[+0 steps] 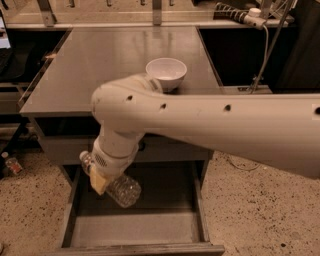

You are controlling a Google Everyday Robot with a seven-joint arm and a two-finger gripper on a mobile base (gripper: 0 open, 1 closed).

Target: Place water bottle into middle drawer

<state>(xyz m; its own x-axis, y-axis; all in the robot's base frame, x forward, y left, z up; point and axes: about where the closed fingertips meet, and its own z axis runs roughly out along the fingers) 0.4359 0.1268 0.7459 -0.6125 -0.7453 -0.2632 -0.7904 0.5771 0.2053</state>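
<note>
Above the left half of the open middle drawer (137, 229), the water bottle (123, 190) is held tilted, pinched by the tool (104, 179) at the end of the white arm (210, 125). Behind, a white bowl (166, 73) is set on the grey counter (100, 65), partly hidden by the arm.

Grey bench (100, 65) fills the centre, flat top with a dull sheen. Speckled beige floor (260, 205) from 3 to 9 o'clock. Dark shelving (240, 55) at 2 o'clock, with a power strip (235, 12) and a pale cable (264, 50) hanging down. Metal uprights (46, 12) at 11 o'clock. Dim, warm light. Tool (106, 184) at 7 o'clock, clamped on the water bottle (126, 191).
</note>
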